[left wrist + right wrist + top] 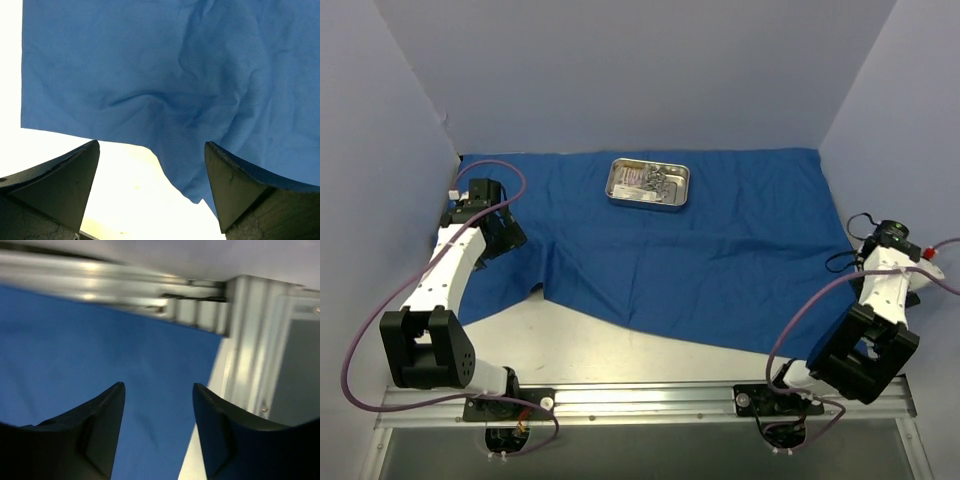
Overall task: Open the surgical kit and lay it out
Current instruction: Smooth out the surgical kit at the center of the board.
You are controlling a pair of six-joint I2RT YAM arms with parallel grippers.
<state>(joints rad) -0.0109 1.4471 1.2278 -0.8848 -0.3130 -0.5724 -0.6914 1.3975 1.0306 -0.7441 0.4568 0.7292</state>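
Kit cloth (720, 250) edge below left end effector (151, 145), right end effector (158, 386), both open, empty

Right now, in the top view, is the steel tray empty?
No, the steel tray on the blue cloth holds a pile of small shiny metal instruments.

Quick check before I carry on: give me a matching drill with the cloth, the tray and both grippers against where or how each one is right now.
Things:
1. cloth
2. tray
3. left gripper
4. right gripper

Place or state:
A. shiny, at the far middle of the cloth
B. open over the cloth's near left edge
C. blue, spread out, wrinkled
D. open at the cloth's right edge

Pairs: 1-C, 2-A, 3-B, 4-D
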